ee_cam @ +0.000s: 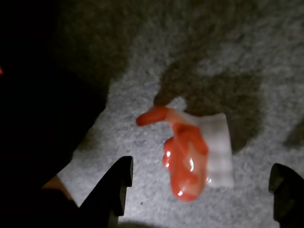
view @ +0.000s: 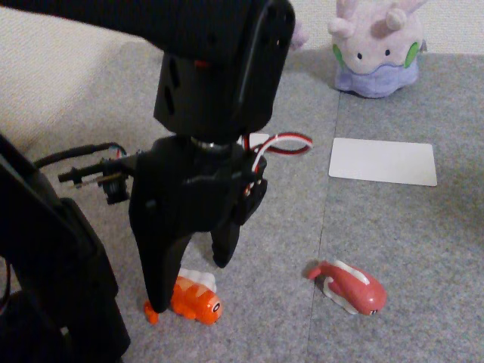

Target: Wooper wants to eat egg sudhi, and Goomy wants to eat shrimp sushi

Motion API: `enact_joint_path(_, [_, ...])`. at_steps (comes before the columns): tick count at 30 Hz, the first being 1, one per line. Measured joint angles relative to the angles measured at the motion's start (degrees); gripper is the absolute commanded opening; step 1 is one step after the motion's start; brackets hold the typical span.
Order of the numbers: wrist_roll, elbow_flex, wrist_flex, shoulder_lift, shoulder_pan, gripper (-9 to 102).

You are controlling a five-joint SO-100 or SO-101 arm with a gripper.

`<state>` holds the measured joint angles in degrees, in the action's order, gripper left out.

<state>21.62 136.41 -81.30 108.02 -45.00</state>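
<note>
Wrist view: shrimp sushi [ee_cam: 190, 156] lies between the parted jaws.

The black arm is seen entering the fixed view from 10 o'clock, with the wrist housing at upper centre and the pincer [view: 193, 283] pointed down and slightly left. The jaws are held apart: the longer finger [view: 160, 265] is lowered at 7 o'clock, the shorter one [view: 225, 242] at 5 o'clock. In the wrist view, the fingertips [ee_cam: 116, 183] are observed widely separated along the bottom edge.
</note>
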Motion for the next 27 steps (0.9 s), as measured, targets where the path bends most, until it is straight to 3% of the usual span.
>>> enact_joint_path(15, [0.0, 2.55, 4.22, 0.0, -0.44, 33])
enact_joint_path(21, [0.79, 7.12, 9.58, 1.49, -0.35, 33])
enact_joint_path(27, [0.26, 8.88, 13.18, 2.02, 0.18, 23])
